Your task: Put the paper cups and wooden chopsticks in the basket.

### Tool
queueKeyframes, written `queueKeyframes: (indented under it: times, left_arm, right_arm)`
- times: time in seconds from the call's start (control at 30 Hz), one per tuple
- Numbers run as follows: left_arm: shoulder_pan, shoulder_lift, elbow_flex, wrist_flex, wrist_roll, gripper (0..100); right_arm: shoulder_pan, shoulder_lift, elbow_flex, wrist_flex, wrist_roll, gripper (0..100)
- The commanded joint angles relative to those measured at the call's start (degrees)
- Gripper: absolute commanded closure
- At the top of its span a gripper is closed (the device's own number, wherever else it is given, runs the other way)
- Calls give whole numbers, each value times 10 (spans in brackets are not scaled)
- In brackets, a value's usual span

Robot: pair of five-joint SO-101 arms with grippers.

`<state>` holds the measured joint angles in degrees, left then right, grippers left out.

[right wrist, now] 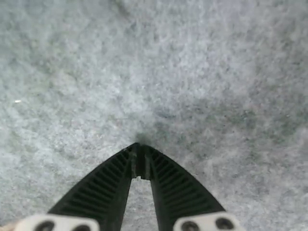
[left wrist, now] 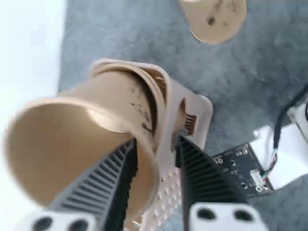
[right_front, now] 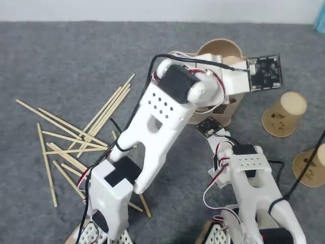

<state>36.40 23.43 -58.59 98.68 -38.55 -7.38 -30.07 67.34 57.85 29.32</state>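
Grey carpet (right wrist: 216,72) lies under everything. Left gripper (left wrist: 156,144) is opening around a cup's wall — one finger inside, one outside — and the cup is tilted at the mouth of the basket (left wrist: 195,113), toward the far edge. Right gripper (right wrist: 139,151), jaws closed on nothing, rests on bare carpet just in front of the basket. Loose cups (right_front: 284,114) sit near the right edge — chopsticks (right_front: 76,137) lie scattered well to the left.

High camera looks down over the desk (right_front: 61,56); wrist cameras peer closely past left hand (left wrist: 156,144) and right hand (right wrist: 141,151), left one sharing the basket (left wrist: 195,115).
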Motion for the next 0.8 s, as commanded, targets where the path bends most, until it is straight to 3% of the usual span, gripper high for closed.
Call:
queueKeyframes:
  times: [0.0,0.27,0.57,0.67,0.77]
  left_arm:
    - [-24,-10,-70,10,12,848]
    - [-68,-10,-262,13,156,848]
    - [-105,-8,-357,19,483,849]
    - [-108,-3,-356,20,489,867]
    - [-99,-3,-356,20,468,987]
  right_arm:
    - [6,-29,-7,-5,0,979]
    - [7,-29,-7,-3,0,979]
    - [7,-29,-7,0,-4,979]
    - [7,-29,-7,0,-4,979]
    - [7,-29,-7,0,-4,979]
